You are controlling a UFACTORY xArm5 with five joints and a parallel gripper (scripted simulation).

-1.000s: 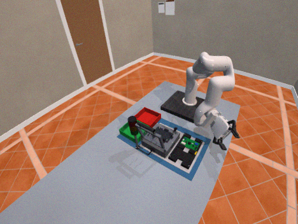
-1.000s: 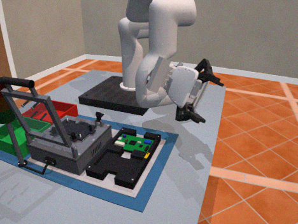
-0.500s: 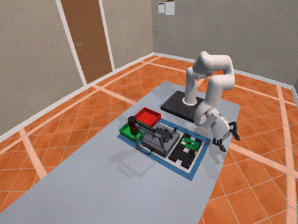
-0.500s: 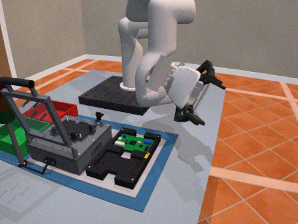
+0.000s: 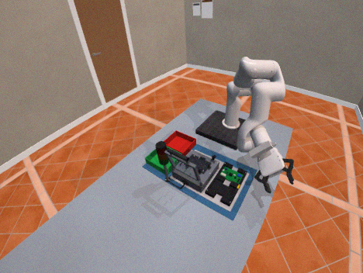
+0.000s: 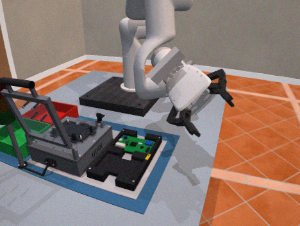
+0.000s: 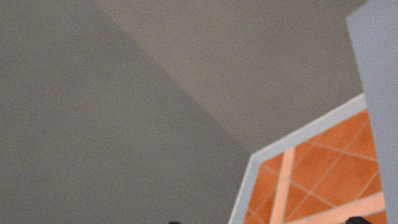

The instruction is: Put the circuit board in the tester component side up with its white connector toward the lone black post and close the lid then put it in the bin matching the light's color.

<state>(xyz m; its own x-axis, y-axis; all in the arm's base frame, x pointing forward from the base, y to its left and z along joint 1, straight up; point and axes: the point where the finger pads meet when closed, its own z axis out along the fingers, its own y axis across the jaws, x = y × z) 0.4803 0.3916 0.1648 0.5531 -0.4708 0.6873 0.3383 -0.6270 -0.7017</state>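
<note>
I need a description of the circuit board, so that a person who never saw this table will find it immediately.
On the table, a blue mat lies under the gray tester. Beside the tester sits a black tray; the circuit board is the flat green piece in it, unlike the hollow green bin.

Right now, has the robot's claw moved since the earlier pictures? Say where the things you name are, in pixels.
Yes. The claw (image 5: 280,186) (image 6: 216,120) (image 7: 266,221) has tipped downward: in the exterior view its fingertips sit lower against the black tray (image 5: 222,191) (image 6: 118,164).
</note>
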